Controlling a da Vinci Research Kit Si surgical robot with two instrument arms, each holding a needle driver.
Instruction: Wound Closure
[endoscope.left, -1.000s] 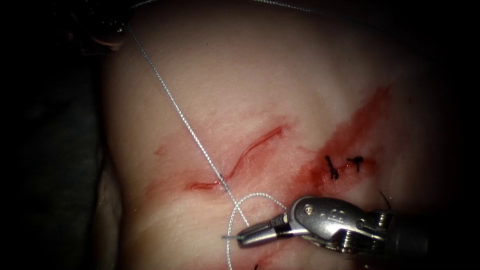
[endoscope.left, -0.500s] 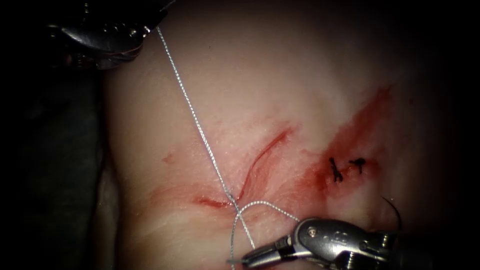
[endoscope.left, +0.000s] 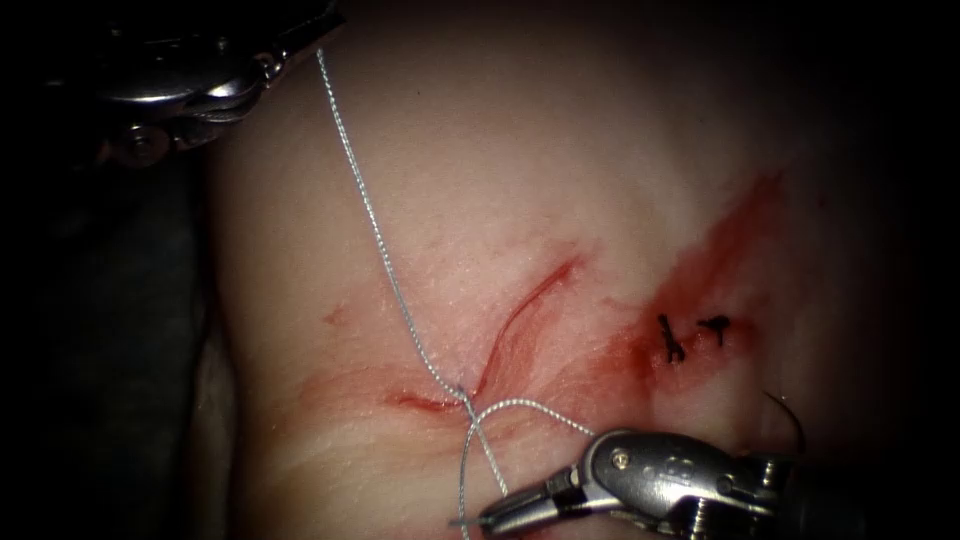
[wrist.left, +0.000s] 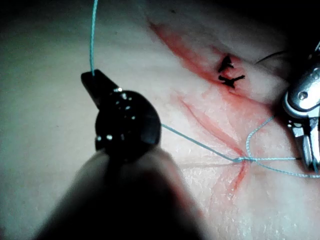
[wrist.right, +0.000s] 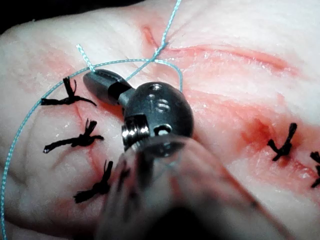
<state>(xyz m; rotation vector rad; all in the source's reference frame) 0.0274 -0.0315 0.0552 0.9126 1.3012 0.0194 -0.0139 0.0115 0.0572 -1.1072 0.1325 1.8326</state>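
The thread is crossed into a knot at the near end of the cut in the tissue. From there one strand is stretched far and left to the left claw, closed on it, and a short end is held near by the right claw, clamped shut. No needle is held.

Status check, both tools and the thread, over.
Left tool shut on thread. Right tool shut on thread's short end. Knot at the cut. Old black stitches right of it.
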